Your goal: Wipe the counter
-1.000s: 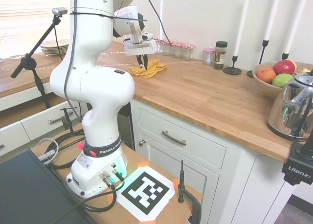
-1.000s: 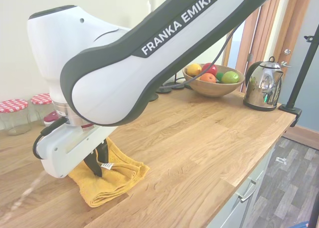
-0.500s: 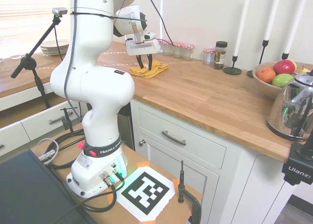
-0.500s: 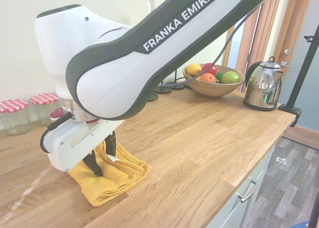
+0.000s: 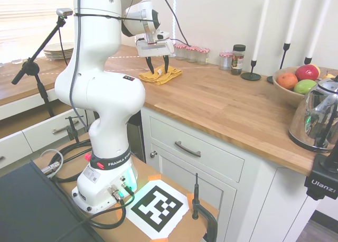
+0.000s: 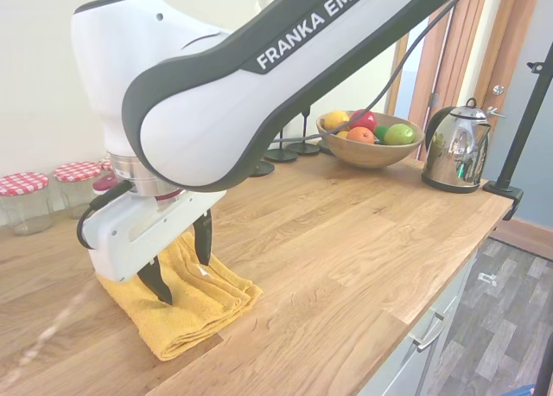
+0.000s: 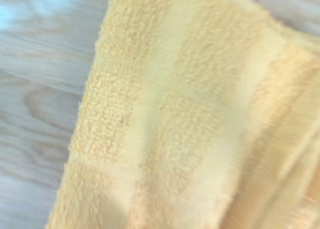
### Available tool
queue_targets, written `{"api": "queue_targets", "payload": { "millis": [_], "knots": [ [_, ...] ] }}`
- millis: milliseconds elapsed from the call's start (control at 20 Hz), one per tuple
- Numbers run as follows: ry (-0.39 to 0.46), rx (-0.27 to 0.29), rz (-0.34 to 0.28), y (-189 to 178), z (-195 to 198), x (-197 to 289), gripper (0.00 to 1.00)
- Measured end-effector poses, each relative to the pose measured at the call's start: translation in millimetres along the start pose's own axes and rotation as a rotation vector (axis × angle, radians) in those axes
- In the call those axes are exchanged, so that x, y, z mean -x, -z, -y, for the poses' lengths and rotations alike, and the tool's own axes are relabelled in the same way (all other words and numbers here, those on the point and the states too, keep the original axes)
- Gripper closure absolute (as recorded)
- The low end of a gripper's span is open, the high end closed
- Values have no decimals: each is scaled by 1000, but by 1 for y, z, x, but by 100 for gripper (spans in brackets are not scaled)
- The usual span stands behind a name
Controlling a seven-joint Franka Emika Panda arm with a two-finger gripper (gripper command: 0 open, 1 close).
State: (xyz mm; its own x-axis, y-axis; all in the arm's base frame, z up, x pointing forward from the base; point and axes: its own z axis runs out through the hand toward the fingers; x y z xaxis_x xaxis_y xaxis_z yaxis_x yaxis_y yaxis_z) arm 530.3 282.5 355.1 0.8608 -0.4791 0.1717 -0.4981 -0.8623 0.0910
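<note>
- Warm-brown butcher-block planks make up the counter (image 5: 222,102), which runs long under the gripper and well past it to the far end, topping white cabinets (image 5: 200,168) with metal handles.
- Left of the gripper in the second exterior view, two glass jars with red-checked lids (image 6: 24,201) stand at the wall, behind and apart from it.
- The gripper (image 6: 179,259) hangs just over a folded yellow terry towel (image 6: 186,305); its two black fingers (image 6: 203,236) stand spread apart, with nothing between them, and their tips sit close above the cloth — whether they touch it cannot be told.
- The towel lies flat on the counter right beneath the gripper, folded in layers, one corner pointing toward the counter's front edge.
- In the wrist view the towel (image 7: 190,119) fills most of the picture, its looped pile soft and out of focus, with pale wood grain of the counter (image 7: 35,114) showing beside one edge.
- Further right of the gripper in the first exterior view stand more small jars (image 5: 198,54) and a dark-lidded spice jar (image 5: 237,59) against the wall, then tall white candles in black holders (image 5: 256,41).
- Well beyond those — at the far end from the gripper — sit a wooden fruit bowl (image 5: 288,91) with red, orange and green fruit and a shiny steel kettle (image 5: 319,118).
</note>
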Motion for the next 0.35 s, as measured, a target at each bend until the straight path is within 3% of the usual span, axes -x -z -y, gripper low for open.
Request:
{"api": "queue_targets", "payload": {
  "millis": [350],
  "knots": [
    [-8, -23, -1, 25, -32, 2, 0]
  ]
}}
